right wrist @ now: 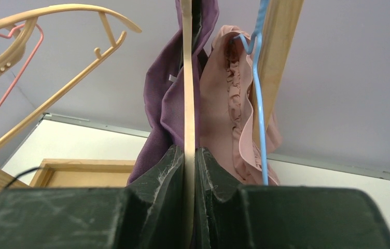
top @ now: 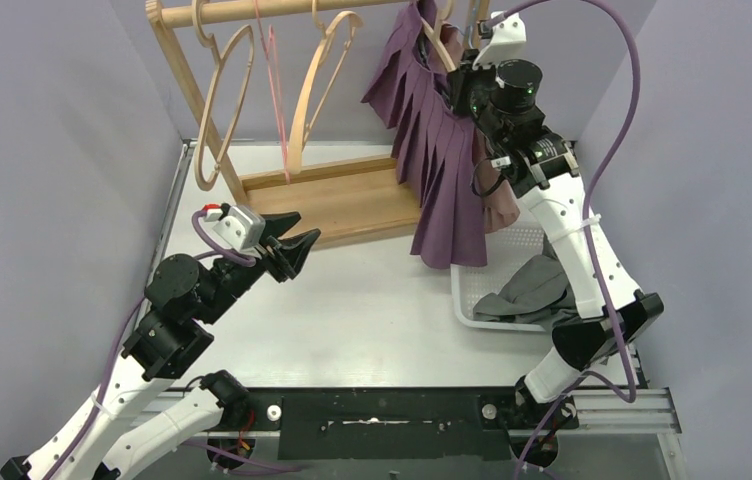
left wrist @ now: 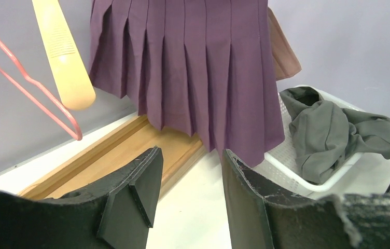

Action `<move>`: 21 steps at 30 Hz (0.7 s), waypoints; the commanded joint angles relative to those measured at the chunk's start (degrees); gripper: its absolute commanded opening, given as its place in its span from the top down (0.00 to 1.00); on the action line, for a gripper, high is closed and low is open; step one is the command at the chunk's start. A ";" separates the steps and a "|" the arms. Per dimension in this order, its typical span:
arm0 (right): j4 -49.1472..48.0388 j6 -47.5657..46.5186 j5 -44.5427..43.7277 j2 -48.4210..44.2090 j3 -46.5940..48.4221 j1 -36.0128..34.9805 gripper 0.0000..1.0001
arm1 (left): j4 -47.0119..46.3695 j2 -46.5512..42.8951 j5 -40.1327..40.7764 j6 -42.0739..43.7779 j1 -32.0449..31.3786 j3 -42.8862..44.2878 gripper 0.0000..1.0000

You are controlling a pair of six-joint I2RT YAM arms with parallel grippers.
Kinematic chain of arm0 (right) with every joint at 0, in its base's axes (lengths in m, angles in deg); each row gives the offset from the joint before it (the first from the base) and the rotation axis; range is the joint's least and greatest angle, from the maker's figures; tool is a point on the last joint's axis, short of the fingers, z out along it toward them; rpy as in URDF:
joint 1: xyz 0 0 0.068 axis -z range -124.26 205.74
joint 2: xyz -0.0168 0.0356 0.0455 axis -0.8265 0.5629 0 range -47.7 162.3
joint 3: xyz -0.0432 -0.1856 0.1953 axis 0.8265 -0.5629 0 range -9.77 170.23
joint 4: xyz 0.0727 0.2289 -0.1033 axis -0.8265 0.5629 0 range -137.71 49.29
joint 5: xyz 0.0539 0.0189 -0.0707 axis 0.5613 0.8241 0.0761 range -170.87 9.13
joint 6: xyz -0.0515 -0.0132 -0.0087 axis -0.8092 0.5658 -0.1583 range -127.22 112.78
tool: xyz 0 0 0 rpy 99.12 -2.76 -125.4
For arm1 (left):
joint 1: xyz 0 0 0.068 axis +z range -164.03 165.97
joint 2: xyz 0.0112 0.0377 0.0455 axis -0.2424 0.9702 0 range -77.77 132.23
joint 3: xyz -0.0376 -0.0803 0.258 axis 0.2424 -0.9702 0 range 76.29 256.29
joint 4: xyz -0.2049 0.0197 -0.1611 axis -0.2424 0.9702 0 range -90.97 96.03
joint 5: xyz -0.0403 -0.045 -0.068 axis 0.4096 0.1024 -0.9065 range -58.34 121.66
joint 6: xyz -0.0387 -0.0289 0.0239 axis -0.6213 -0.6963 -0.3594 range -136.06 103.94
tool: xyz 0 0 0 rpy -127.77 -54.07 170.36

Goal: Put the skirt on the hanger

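The purple pleated skirt (top: pixel 442 170) hangs from a wooden hanger (top: pixel 439 45) at the right end of the rack's rail. My right gripper (top: pixel 460 80) is up there, shut on the hanger. In the right wrist view its fingers (right wrist: pixel 167 171) press flat on the thin wooden hanger (right wrist: pixel 187 104), and the skirt's waist (right wrist: pixel 167 109) drapes over the hanger's left side. My left gripper (top: pixel 287 245) hovers high over the table, left of the skirt's hem and apart from it. It (left wrist: pixel 190 171) stands open and empty, facing the skirt (left wrist: pixel 198 67).
The wooden rack (top: pixel 337 200) carries empty wooden hangers (top: pixel 222 100) and a pink wire hanger (top: pixel 274 80). A pink garment (right wrist: pixel 224 114) hangs on a blue hanger (right wrist: pixel 258 104) just right of the skirt. A white basket (top: pixel 462 300) at the right holds grey cloth (top: pixel 537 290).
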 commanded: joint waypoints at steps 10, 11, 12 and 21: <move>-3.33 4.54 4.06 -2.57 8.28 2.10 0.64 | -1.85 -0.81 1.58 -1.37 -0.18 -0.22 0.55; -2.97 4.75 4.07 -3.15 8.60 2.15 0.56 | -1.86 -0.70 1.57 -1.36 -0.18 -0.24 0.55; -2.58 4.85 4.42 -3.74 8.96 2.18 0.50 | -1.92 -0.59 1.52 -1.38 -0.23 -0.30 0.55; 2.84 6.55 1.51 -14.62 2.33 2.20 0.36 | -2.64 0.06 1.91 -2.13 -0.19 -0.50 0.55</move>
